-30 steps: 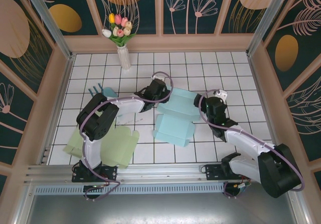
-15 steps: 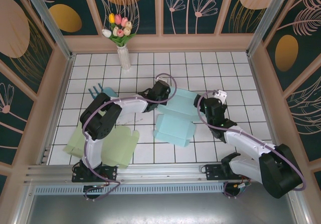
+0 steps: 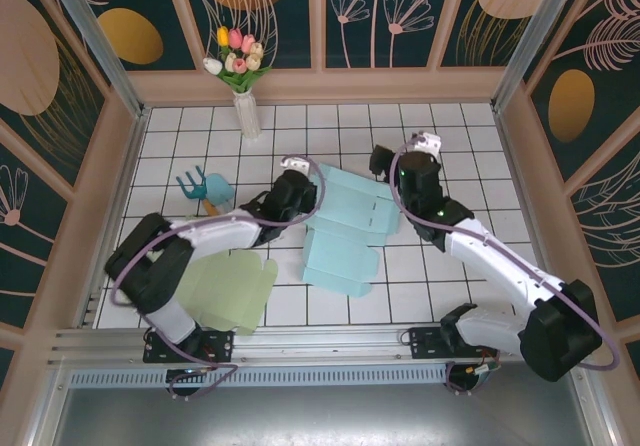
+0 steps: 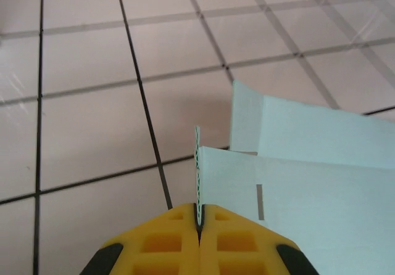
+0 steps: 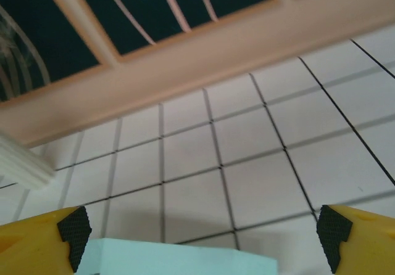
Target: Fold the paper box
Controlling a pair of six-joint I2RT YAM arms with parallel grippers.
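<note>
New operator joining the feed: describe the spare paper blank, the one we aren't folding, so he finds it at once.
On the white tiled table, look at the near-left corner, by the left arm's base. The green blank lies flat there. Unlike the light blue box at the centre, pinched by the left gripper, it is pale green and ungripped.

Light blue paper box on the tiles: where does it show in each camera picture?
Top external: light blue paper box at centre, between the two arms.
Left wrist: lower right, an edge clamped in the shut left pincer.
Right wrist: bottom edge, between the open right pincer's fingers.
Shared landmark: white tiled tabletop with dark grid lines.
</note>
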